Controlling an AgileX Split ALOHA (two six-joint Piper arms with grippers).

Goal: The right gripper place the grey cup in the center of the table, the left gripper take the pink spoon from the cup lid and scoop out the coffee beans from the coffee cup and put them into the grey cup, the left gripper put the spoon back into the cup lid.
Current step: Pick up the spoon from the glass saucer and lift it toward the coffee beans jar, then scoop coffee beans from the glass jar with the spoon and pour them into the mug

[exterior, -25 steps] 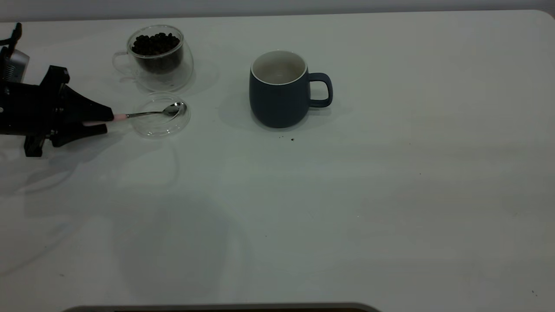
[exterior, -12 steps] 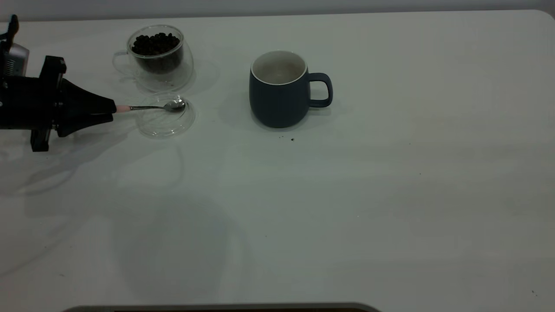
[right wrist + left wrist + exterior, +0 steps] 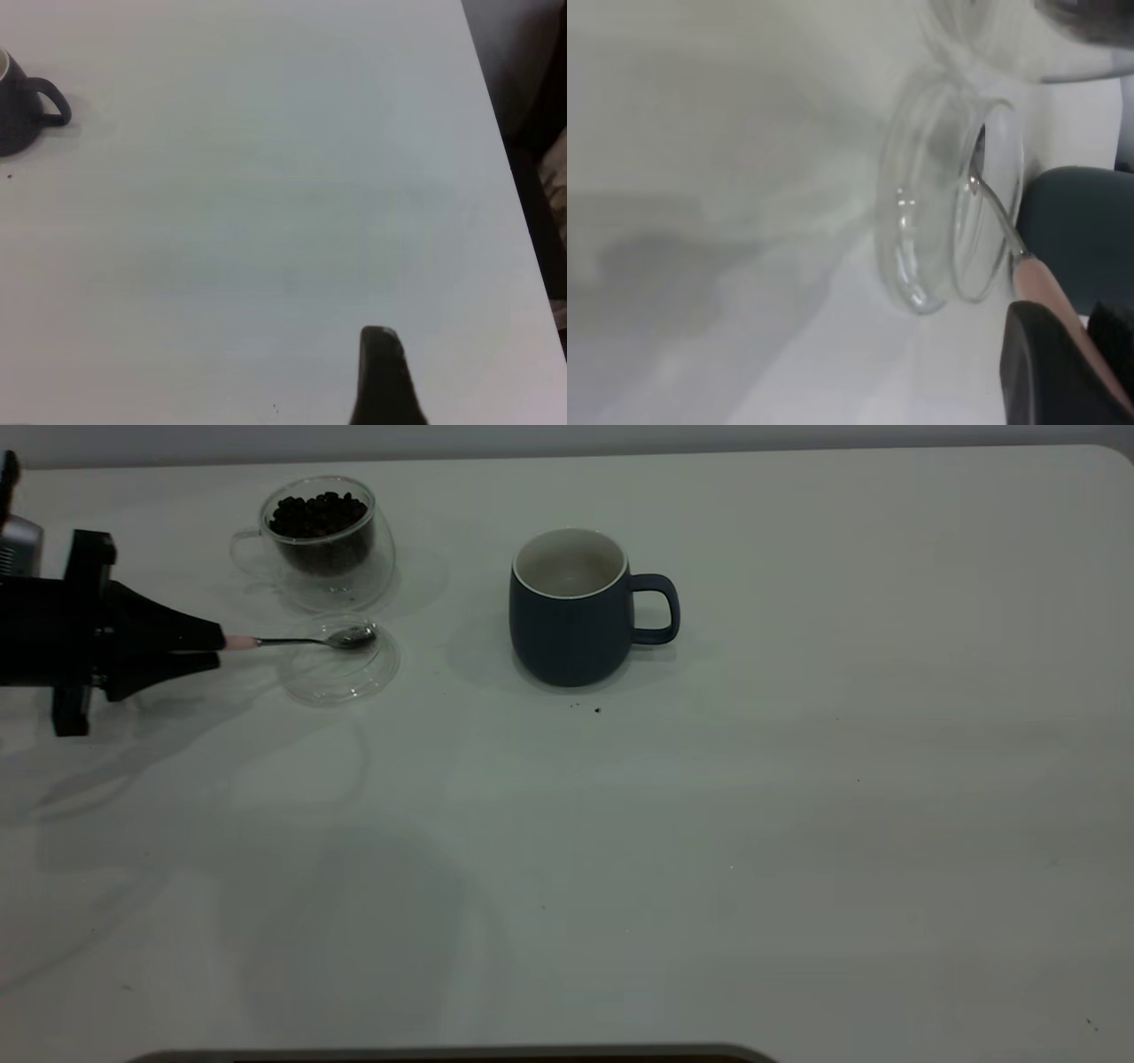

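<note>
Pink handle tip, metal neck and bowl are what shows of the pink spoon (image 3: 306,639) past the black fingers, since the left gripper (image 3: 217,649) has its two pointed fingers clamped narrow on that handle at the left side of the table (image 3: 797,824). So it's holding the spoon, with the metal neck and bowl sticking out roughly level toward the middle of the table. The bowl sits over the far part of the cup lid (image 3: 339,671); can't tell from the outside camera whether it's touching the glass or just above it.

From the left wrist view, the lid (image 3: 948,221) is a clear disc with a raised rim, the spoon (image 3: 1005,235) running across it and the pink handle going in beside a dark fingertip (image 3: 1041,367).

Just behind the lid is the coffee cup (image 3: 323,540), clear double-walled glass, upright, handle pointing left, with a heap of dark coffee beans (image 3: 316,515) inside. Lid and cup are close, nearly touching.

Off to the right of those, well apart, the grey cup (image 3: 571,607) stands upright near the table's middle, white inside, handle pointing right. A few dark specks (image 3: 589,708) lie on the table just in front of it.

As for the right gripper (image 3: 383,376), only a blurry dark shape shows in its own wrist camera, above bare table with the grey cup (image 3: 22,102) far off. It's spread open.
</note>
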